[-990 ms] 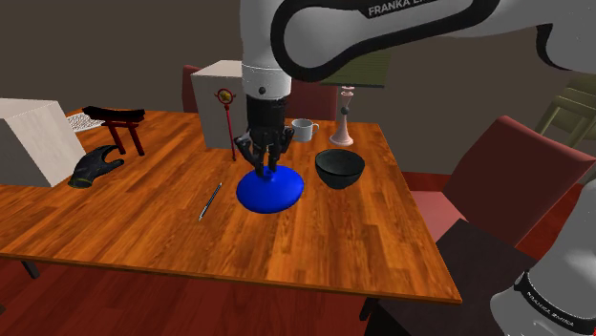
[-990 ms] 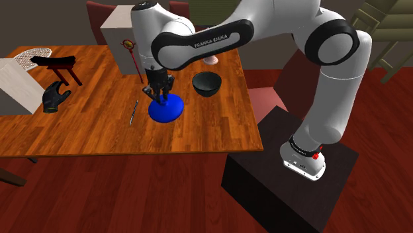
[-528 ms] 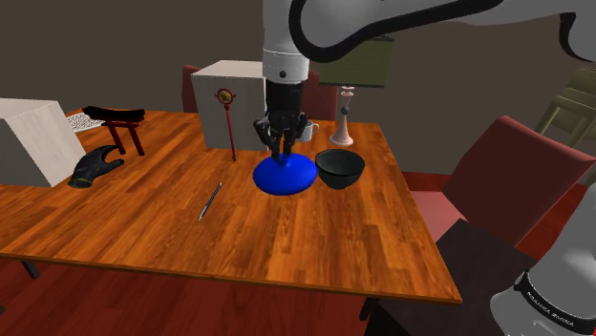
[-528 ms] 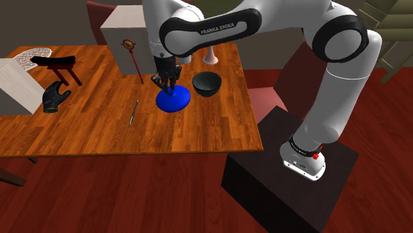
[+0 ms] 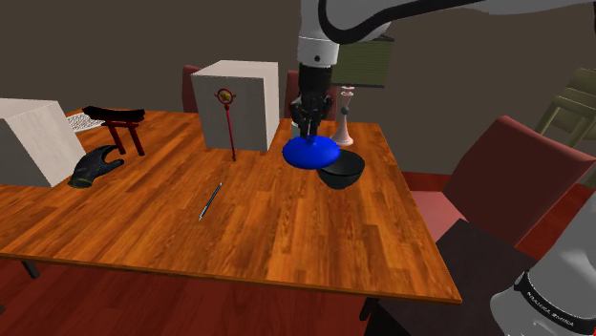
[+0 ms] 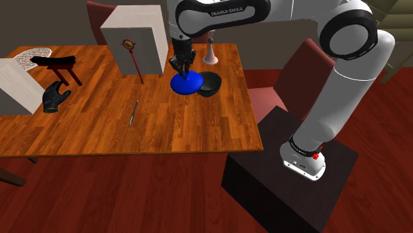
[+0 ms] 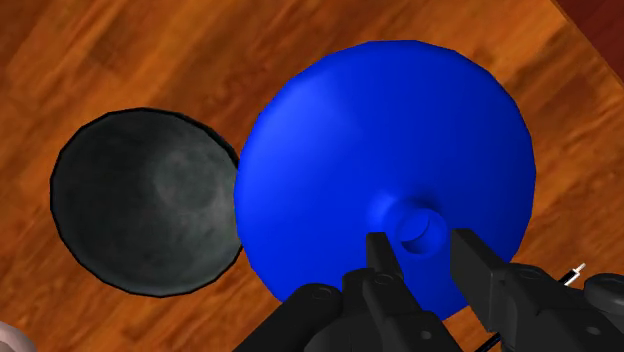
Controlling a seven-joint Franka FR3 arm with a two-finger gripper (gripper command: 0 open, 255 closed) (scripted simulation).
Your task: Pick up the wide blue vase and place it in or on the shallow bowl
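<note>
Now airborne: black two-finger gripper clamped on wide blue vase neck, carried over to dark shallow bowl rim; centre, then lower.

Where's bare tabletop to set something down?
Widest free patch: the near half of the brown wooden table, from the thin grey tool across to the shoulder view's right edge. Also open between that tool and the black glove. Crowded at the far side: black bowl, wide blue vase in the black gripper, tall white box.
</note>
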